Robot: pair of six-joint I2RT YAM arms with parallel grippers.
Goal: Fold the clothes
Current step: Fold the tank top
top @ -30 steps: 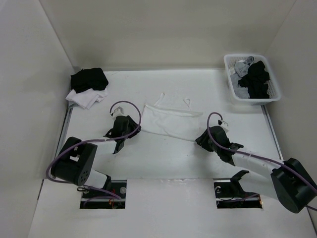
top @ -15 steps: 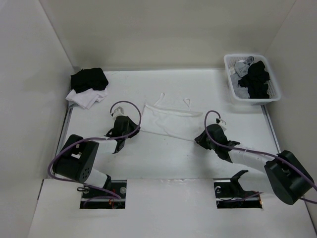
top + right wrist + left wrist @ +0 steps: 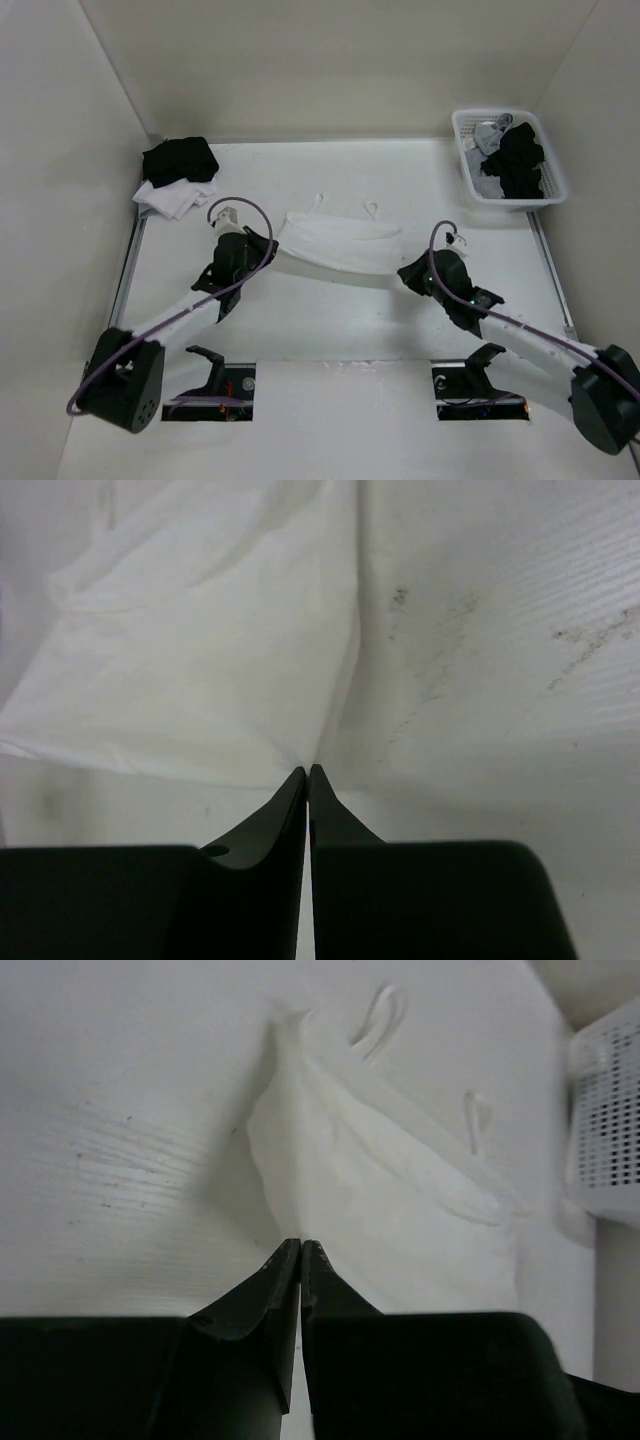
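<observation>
Left pincer (image 3: 301,1244) and right pincer (image 3: 308,771) are each clamped tight on a near corner of the camisole (image 3: 340,240), so uneven pulling could slip it free.

The white top (image 3: 340,240) is stretched across the middle of the bench (image 3: 330,325), and both sets of jaws are pinched on its near edge. It blocks the way straight across. The left arm (image 3: 190,305) and right arm (image 3: 520,335) slant in from the near corners. There is bare bench between the arms and behind the top. A pile of black and white clothes (image 3: 178,175) fills the far left corner. A white basket (image 3: 467,170) fills the far right corner.
</observation>
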